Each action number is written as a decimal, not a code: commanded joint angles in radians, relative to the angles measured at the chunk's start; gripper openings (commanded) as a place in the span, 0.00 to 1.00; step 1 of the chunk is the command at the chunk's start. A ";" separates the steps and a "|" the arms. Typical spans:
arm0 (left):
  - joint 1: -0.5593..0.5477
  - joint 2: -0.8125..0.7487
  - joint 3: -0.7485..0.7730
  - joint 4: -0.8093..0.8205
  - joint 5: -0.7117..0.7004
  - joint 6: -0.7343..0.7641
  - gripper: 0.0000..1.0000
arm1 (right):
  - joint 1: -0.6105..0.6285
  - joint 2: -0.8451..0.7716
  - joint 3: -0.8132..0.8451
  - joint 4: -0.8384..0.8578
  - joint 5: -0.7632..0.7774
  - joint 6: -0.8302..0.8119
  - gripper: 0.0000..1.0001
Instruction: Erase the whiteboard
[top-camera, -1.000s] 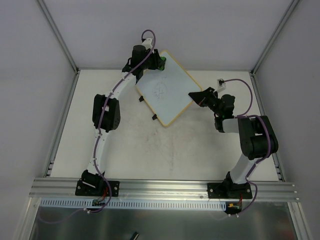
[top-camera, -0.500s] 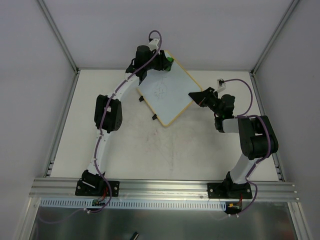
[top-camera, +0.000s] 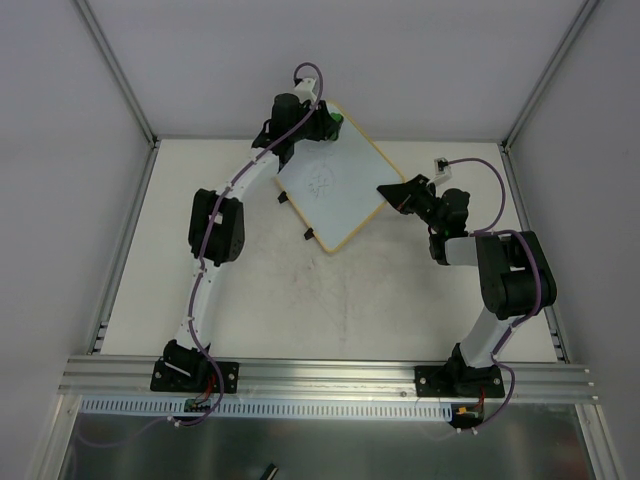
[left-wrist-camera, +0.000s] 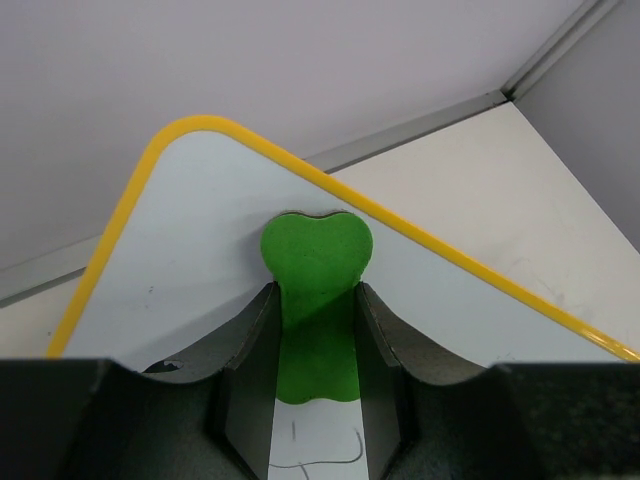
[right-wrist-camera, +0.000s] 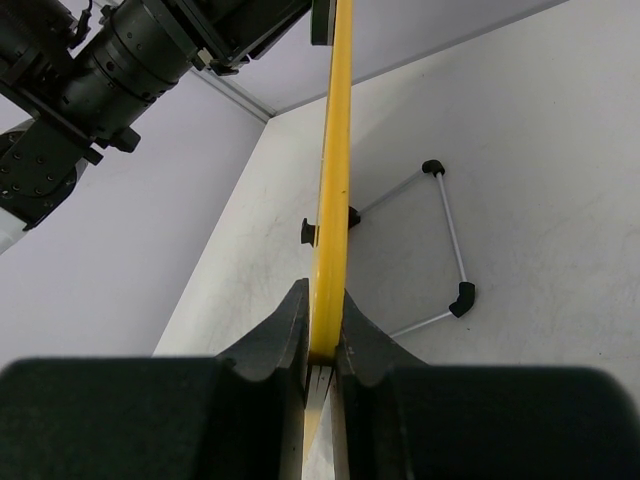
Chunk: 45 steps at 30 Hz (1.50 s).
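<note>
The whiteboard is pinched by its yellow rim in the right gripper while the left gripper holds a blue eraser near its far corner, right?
Not quite: the eraser is green, not blue, as the left wrist view shows. The rest holds: the right gripper pinches the whiteboard by its yellow rim, and the left gripper holds the eraser near its far corner.
</note>
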 joint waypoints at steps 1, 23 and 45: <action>0.022 0.001 -0.024 -0.053 -0.100 0.008 0.00 | 0.029 0.001 0.014 0.024 -0.075 -0.105 0.00; 0.075 -0.094 -0.197 -0.125 -0.278 -0.070 0.00 | 0.029 -0.001 0.014 0.026 -0.076 -0.105 0.00; 0.057 -0.121 -0.240 -0.081 -0.045 -0.138 0.00 | 0.029 0.005 0.021 0.027 -0.090 -0.090 0.00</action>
